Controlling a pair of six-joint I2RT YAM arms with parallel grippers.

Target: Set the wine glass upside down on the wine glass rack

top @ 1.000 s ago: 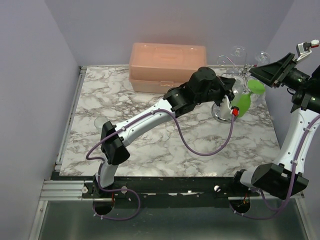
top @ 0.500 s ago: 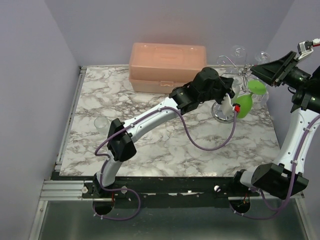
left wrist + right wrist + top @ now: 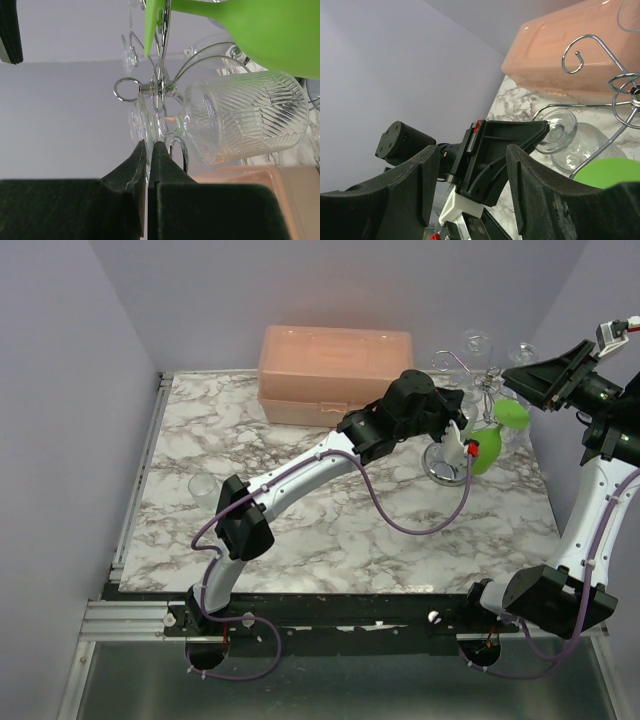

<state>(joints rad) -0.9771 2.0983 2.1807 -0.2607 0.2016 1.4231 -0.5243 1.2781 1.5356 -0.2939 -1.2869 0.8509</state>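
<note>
The wine glass (image 3: 240,117) is clear with a ribbed bowl. It hangs foot up and bowl toward the table. My left gripper (image 3: 148,144) is shut on the rim of its foot (image 3: 559,129). The stem lies beside a curled arm of the silver wine glass rack (image 3: 158,89); whether it rests on the wire I cannot tell. In the top view the left gripper (image 3: 457,443) sits against the rack (image 3: 440,468) at the back right. My right gripper (image 3: 515,382) hovers open above and right of the rack, with nothing between its fingers (image 3: 555,200).
A green glass (image 3: 488,448) hangs on the rack's near side, close to the held glass. More clear glasses (image 3: 478,343) hang at the rack's back. A peach plastic box (image 3: 335,360) stands at the back centre. A small clear cup (image 3: 200,485) sits on the marble at the left.
The left arm's elbow has swung to the right and its gripper has edged the wine glass a little further toward the rack. The right gripper has hardly moved.
</note>
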